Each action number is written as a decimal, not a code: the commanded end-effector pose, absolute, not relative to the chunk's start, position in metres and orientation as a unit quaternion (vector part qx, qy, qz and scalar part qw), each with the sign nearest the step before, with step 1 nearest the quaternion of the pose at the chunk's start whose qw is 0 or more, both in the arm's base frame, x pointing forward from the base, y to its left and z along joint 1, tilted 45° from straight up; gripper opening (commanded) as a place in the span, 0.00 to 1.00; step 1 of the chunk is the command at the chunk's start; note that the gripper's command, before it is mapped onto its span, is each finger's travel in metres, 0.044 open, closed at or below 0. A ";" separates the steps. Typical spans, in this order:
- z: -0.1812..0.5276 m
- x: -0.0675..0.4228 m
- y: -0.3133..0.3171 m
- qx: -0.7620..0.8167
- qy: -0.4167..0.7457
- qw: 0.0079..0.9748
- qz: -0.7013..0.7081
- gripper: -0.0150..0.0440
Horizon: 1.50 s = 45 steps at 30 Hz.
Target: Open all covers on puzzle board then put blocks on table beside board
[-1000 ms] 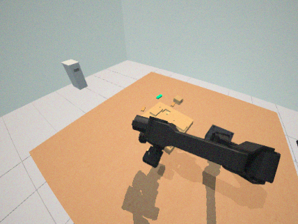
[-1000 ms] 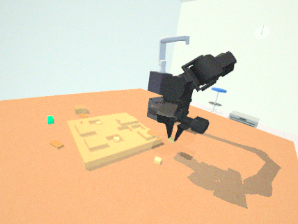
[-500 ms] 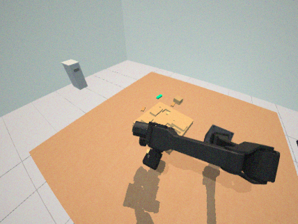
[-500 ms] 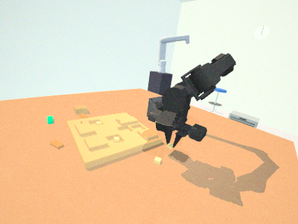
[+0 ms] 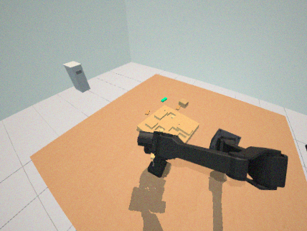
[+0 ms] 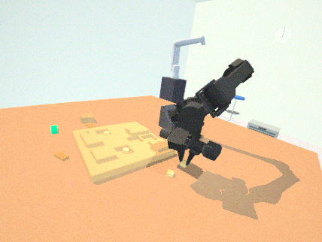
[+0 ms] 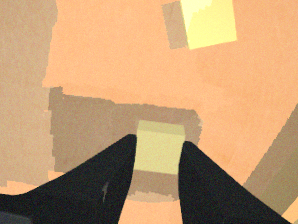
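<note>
My gripper (image 6: pixel 183 161) (image 7: pixel 158 147) is shut on a small pale yellow block (image 7: pixel 160 145) (image 6: pixel 183 164). It holds the block just above the table, close beside the near right edge of the tan puzzle board (image 6: pixel 113 166) (image 5: pixel 190 126). A second pale yellow block (image 6: pixel 170 173) (image 7: pixel 208 19) rests on the table near the board's front edge. Two more pale blocks (image 6: pixel 126 149) (image 6: pixel 106 132) sit in wells on the board among raised covers. In the top view the arm (image 5: pixel 201 154) hides the gripper's fingertips.
A green block (image 5: pixel 163 99) (image 6: pixel 54 129), a tan box (image 5: pixel 183 102) (image 6: pixel 86 117) and a flat orange piece (image 6: pixel 61 155) lie on the table beyond and left of the board. A grey cabinet (image 5: pixel 77 75) stands on the floor far off.
</note>
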State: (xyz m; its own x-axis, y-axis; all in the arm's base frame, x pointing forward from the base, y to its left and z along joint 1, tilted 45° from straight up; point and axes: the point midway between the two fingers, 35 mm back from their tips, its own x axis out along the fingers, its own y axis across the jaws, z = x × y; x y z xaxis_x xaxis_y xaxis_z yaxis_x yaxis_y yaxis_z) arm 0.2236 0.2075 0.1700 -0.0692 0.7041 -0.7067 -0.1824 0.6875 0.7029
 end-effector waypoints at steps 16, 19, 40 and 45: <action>0.161 0.220 0.217 0.203 0.647 0.650 0.342 0.70; 0.161 0.220 0.217 0.203 0.647 0.650 0.342 0.83; 0.199 0.226 0.177 0.200 0.649 0.652 0.338 1.00; 0.210 0.225 0.166 0.201 0.649 0.651 0.338 1.00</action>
State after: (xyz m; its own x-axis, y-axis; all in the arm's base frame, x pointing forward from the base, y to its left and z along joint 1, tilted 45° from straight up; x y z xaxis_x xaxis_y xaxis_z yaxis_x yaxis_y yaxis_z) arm 0.2258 0.1729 0.2022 -0.0692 0.6968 -0.7139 -0.1779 0.6955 0.6962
